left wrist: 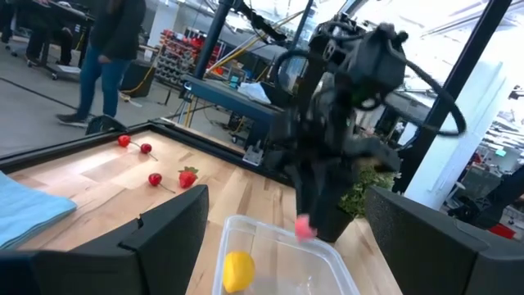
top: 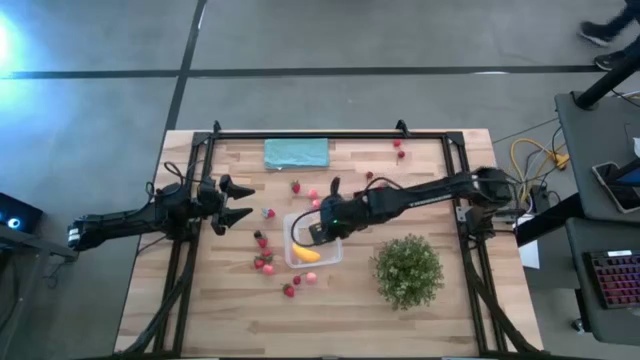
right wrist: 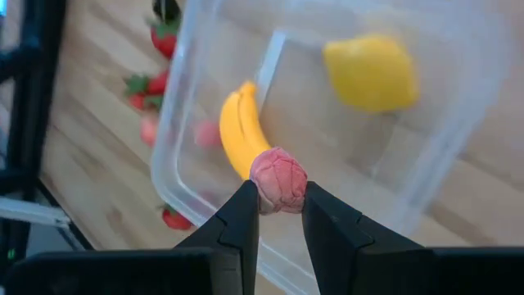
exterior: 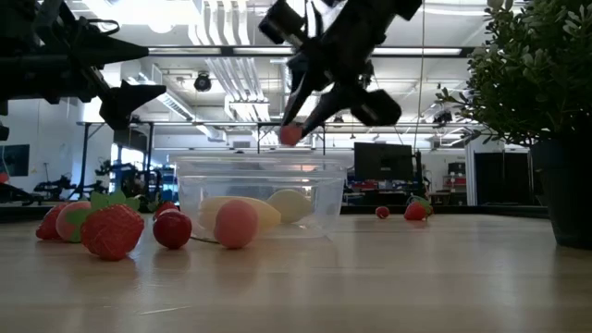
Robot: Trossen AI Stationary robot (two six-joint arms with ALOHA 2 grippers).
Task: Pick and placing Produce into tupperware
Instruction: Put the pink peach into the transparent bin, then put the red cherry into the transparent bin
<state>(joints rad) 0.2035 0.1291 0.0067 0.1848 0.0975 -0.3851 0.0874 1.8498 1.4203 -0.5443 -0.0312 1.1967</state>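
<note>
The tupperware [top: 330,255] is a clear square container near the table's middle, with a yellow banana [right wrist: 239,131] and a yellow lemon [right wrist: 372,72] lying in it. My right gripper [right wrist: 280,209] hangs over its open top, shut on a small pink fruit [right wrist: 278,180]. In the low view, the pink fruit [exterior: 290,135] shows just above the rim. Loose red strawberries [top: 263,262] lie on the wood to the left of the container. My left gripper [top: 248,200] waits open at the table's left, pointing level toward the container. My right gripper pinches the pink fruit's two sides [right wrist: 260,190] between its two fingers, at their free ends. The fingers slant downward from the table's right side. The fruit is lifted clear, above the inside of the tupperware.
A bushy green plant [top: 408,268] stands right of the container, close to my right arm. A teal cloth [top: 297,153] lies at the far edge. More strawberries lie at the far right [top: 400,148] and just beyond the container [top: 296,186]. A person walks in the room behind.
</note>
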